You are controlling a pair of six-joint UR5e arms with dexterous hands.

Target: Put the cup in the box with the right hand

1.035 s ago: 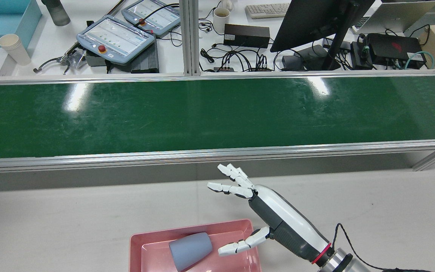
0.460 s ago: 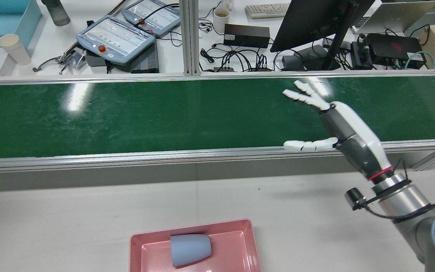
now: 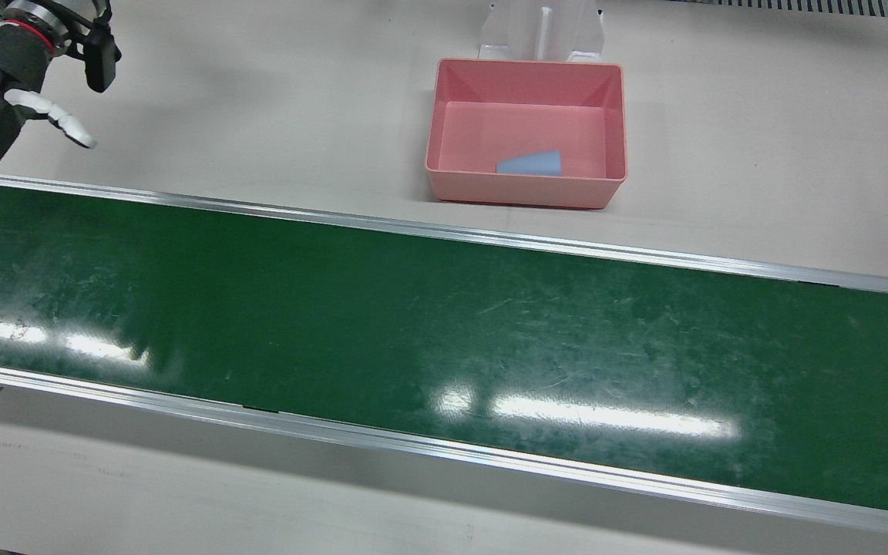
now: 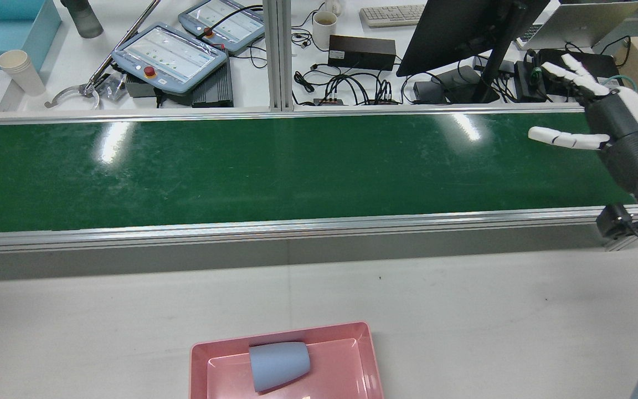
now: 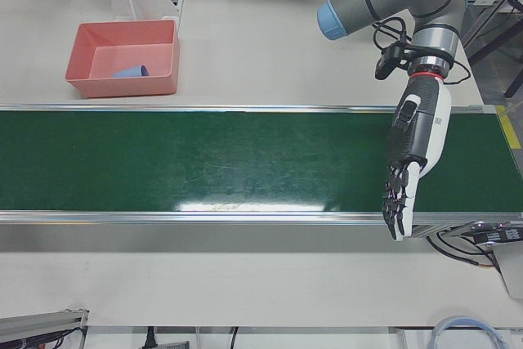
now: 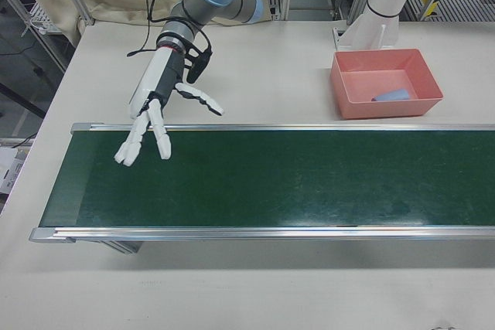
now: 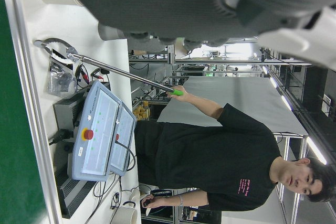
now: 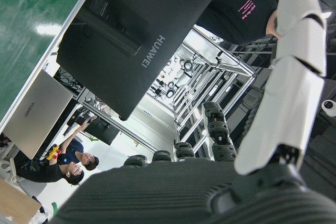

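Note:
The grey-blue cup point(image 4: 279, 366) lies on its side inside the pink box point(image 4: 352, 331), on the white table near the robot's side. The cup point(image 3: 529, 163) and the box point(image 3: 525, 190) also show in the front view. My right hand point(image 4: 612, 127) is open and empty, fingers spread, raised over the right end of the green belt point(image 4: 297, 166), far from the box. It also shows in the right-front view point(image 6: 151, 106). My left hand point(image 5: 413, 153) is open with fingers nearly level over the other end of the belt.
Beyond the belt, a desk holds teach pendants point(image 4: 169, 55), a monitor point(image 4: 463, 33), cables and paper cups point(image 4: 20, 71). A person reaches a long grabber pole point(image 4: 122, 44) over that desk. A white arm pedestal point(image 3: 540, 31) stands behind the box.
My right hand has left the box, where it was open beside the cup, and swung up and right across the belt to its right end. The cup rolled slightly in the box.

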